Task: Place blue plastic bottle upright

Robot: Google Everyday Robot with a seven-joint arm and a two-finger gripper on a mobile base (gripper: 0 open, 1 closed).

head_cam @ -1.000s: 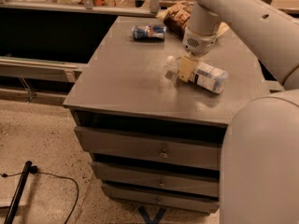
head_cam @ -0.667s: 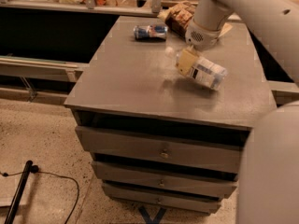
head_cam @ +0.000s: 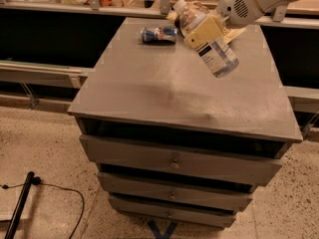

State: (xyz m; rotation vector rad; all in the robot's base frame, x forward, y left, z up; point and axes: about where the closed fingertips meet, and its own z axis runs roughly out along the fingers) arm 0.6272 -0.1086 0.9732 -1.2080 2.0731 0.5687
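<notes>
Claw [head_cam: 203,31] with bottle [head_cam: 220,59] above grey cabinet [head_cam: 149,91]

Blue plastic bottle [head_cam: 218,58]: clear, faint blue tint, white cap, white label with dark print. Raised above the tabletop [head_cam: 149,98] near its far right, tilted, cap up-left, base down-right. Gripper [head_cam: 202,31] clamps its middle.

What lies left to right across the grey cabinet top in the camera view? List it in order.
Small blue-and-silver drink can → clear blue-tinted plastic bottle with white cap, tilted, clamped around its middle by the tan tool above the top's far right → white robot arm.
</notes>
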